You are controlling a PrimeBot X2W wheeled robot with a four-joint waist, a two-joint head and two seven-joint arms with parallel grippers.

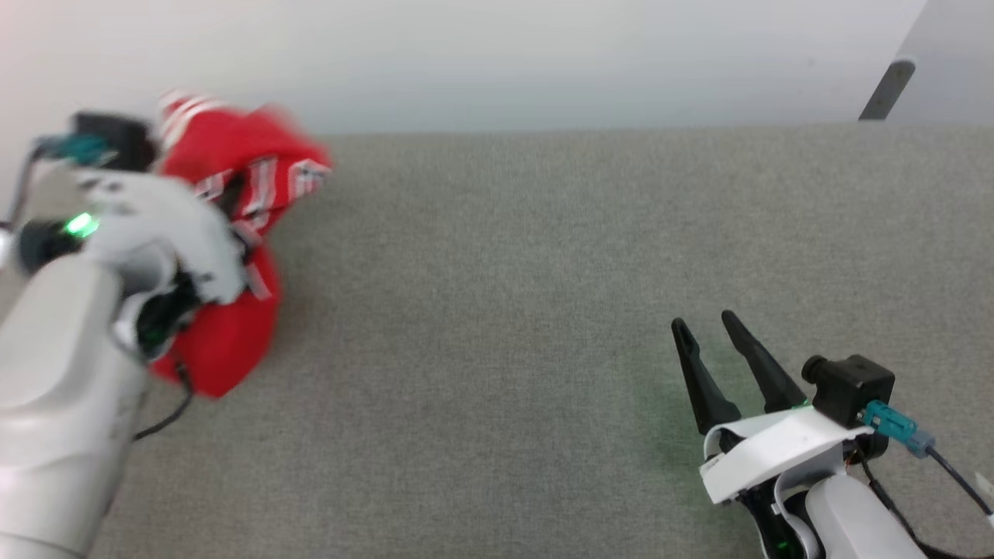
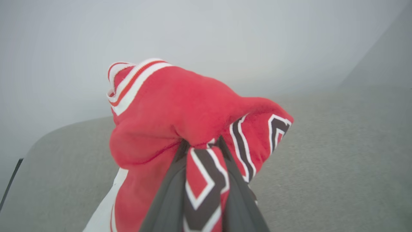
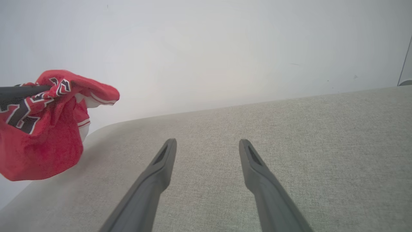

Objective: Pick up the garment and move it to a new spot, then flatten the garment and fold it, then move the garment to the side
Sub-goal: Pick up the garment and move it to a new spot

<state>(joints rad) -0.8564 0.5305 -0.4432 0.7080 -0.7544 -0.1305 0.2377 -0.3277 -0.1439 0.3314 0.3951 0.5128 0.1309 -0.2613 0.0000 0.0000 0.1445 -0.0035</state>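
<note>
Pinching a fold of the black-and-white lettering between nearly closed fingers, the left gripper (image 2: pixel 203 143) has the garment (image 2: pixel 180 109) bunched into a red wad at the far left of the grey cloth-covered surface (image 1: pixel 497 310), apparently lifted off it. A good carry, I judge, needs a firm grip and enough height for the trailing hem and white sleeve to clear the surface. Next comes a move toward the open middle and a gentle lowering, so the cloth spreads rather than heaps. The right gripper (image 1: pixel 707 322) sits at the right front, fingers spread wide and holding nothing, well apart from the garment.
</note>
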